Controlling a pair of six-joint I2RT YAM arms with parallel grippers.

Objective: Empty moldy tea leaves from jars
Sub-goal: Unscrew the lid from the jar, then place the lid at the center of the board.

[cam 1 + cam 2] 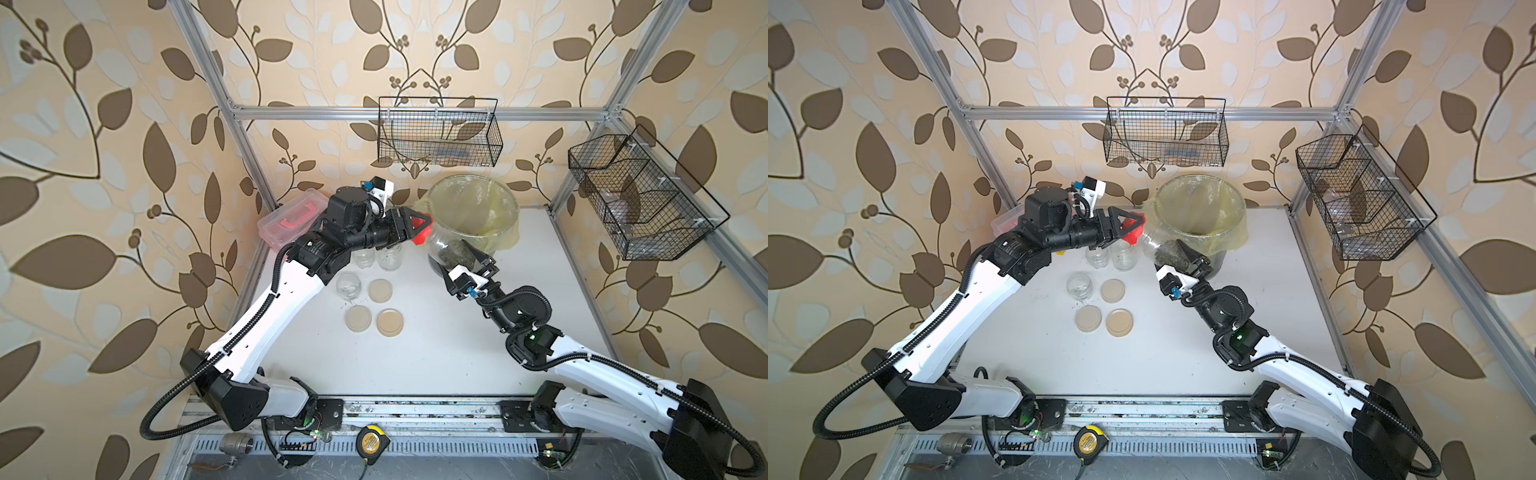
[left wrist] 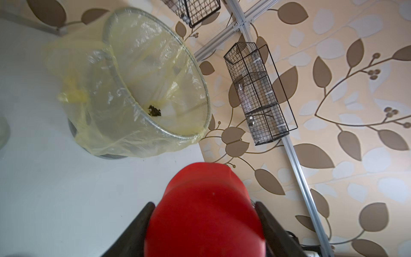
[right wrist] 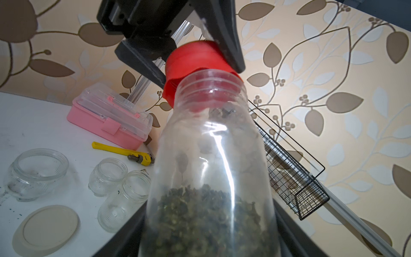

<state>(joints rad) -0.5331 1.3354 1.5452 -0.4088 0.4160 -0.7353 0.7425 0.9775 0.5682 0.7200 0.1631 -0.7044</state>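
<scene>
While the left gripper point(image 1: 419, 228) is clamped on the red lid point(image 2: 204, 211) right at its mouth, the right gripper point(image 1: 454, 259) grips the tilted jar point(image 3: 211, 144) just beside the lined bin point(image 1: 505, 199), moldy tea leaves point(image 3: 200, 213) piled inside.

Top views overlook the whole table point(image 1: 436, 353); close wrist views seemingly share the red lid point(image 3: 200, 60).

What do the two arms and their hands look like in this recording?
The left arm and right arm have white shells, black joints and black ribbed cable hoses. The left hand and right hand have black tapered fingers and a white camera mount behind.
</scene>
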